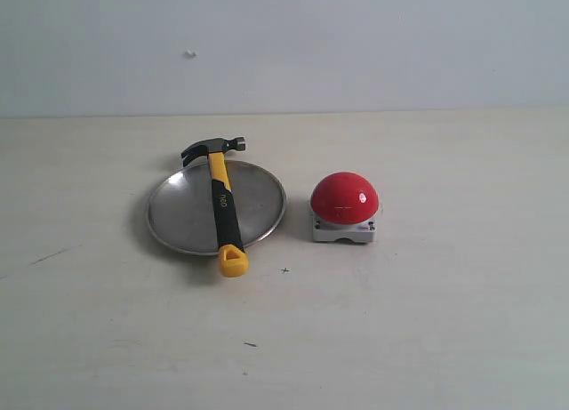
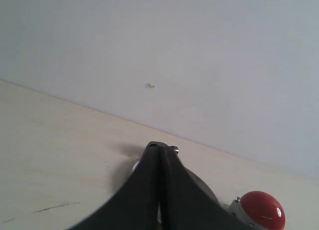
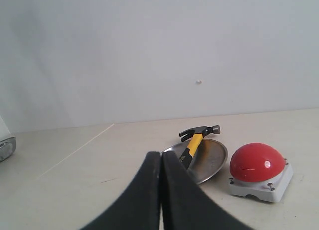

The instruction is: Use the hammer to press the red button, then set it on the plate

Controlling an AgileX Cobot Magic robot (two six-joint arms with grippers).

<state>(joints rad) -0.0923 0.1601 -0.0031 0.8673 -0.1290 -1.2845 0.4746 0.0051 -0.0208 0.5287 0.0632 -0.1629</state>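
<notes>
The hammer (image 1: 222,201) lies across the silver plate (image 1: 182,216), its dark head (image 1: 213,148) past the far rim and its yellow end (image 1: 233,262) over the near rim. The red button (image 1: 344,197) sits on its grey base just right of the plate. Neither arm shows in the exterior view. My left gripper (image 2: 159,151) is shut and holds nothing; it covers most of the plate, and the button (image 2: 262,209) shows beside it. My right gripper (image 3: 161,156) is shut and empty, well back from the hammer (image 3: 196,139), plate (image 3: 209,160) and button (image 3: 256,162).
The pale table (image 1: 427,339) runs back to a plain grey wall (image 1: 356,45). A metal object (image 3: 5,145) sits at the edge of the right wrist view.
</notes>
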